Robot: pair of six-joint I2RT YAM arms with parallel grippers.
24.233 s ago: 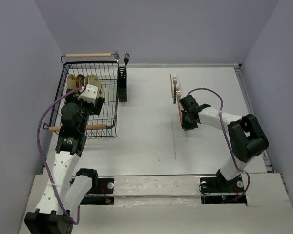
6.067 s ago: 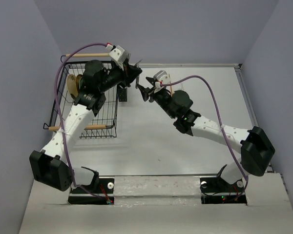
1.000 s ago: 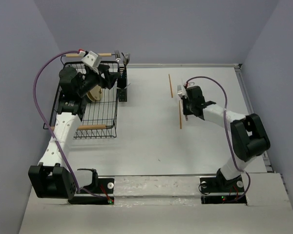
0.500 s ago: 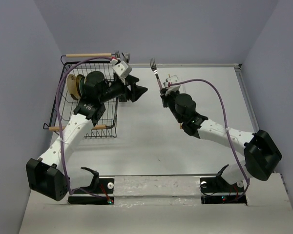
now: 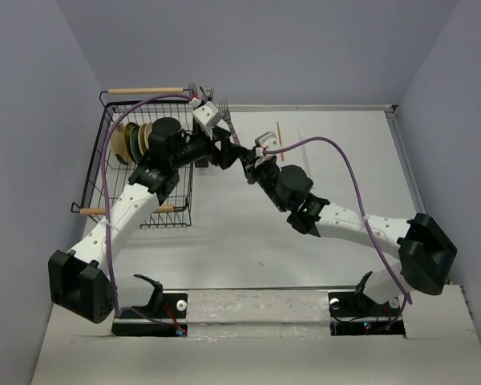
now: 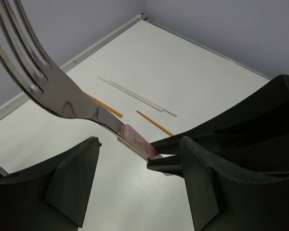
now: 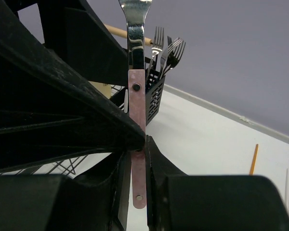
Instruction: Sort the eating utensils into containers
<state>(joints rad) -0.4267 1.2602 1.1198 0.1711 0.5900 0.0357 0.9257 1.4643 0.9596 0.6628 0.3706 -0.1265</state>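
My right gripper (image 7: 138, 144) is shut on the pink handle of a silver fork (image 7: 136, 91), which it holds upright above the table. In the top view the fork (image 5: 226, 112) points its tines up and back, with the right gripper (image 5: 252, 163) just under it. My left gripper (image 6: 139, 144) is open. Its fingers (image 6: 72, 183) stand either side of the fork's handle (image 6: 137, 140) without touching it. A black slotted container (image 7: 154, 98) behind holds several forks (image 5: 199, 90). Two orange chopsticks (image 6: 104, 106) lie on the table; one of them shows in the top view (image 5: 280, 131).
The big black wire dish rack (image 5: 148, 210) with wooden handles stands at the left, plates (image 5: 128, 143) upright in it. Both arms meet over the table's middle back. A raised rim (image 5: 401, 160) runs along the table's right side.
The right gripper has carried the fork left and higher, toward the left arm. The left gripper has moved up to it and its jaws have narrowed a little around the handle.
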